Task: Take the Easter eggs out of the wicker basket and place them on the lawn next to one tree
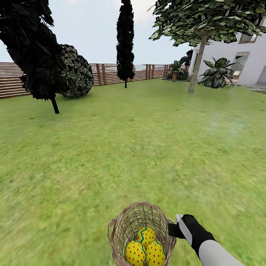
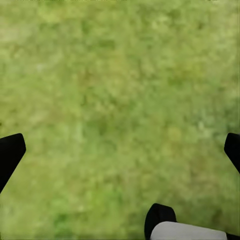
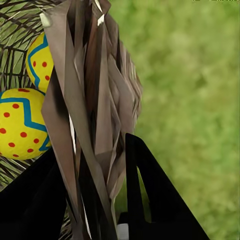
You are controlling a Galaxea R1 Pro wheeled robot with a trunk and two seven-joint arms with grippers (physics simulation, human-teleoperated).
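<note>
The right claw [image 3: 90, 200] pinches the rim of the upright, mouth-up wicker basket [image 1: 122, 225]; the left claw [image 2: 120, 150] is spread wide.

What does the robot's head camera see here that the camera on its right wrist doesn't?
Head view alone: all three Easter eggs together, most of the wicker basket, the leafy tree, the fence and the house. Right wrist view alone: a close look at the basket wall between the right gripper fingers, one inside and one outside, with two eggs behind the weave. Both share: eggs, basket, that gripper and the lawn.
</note>
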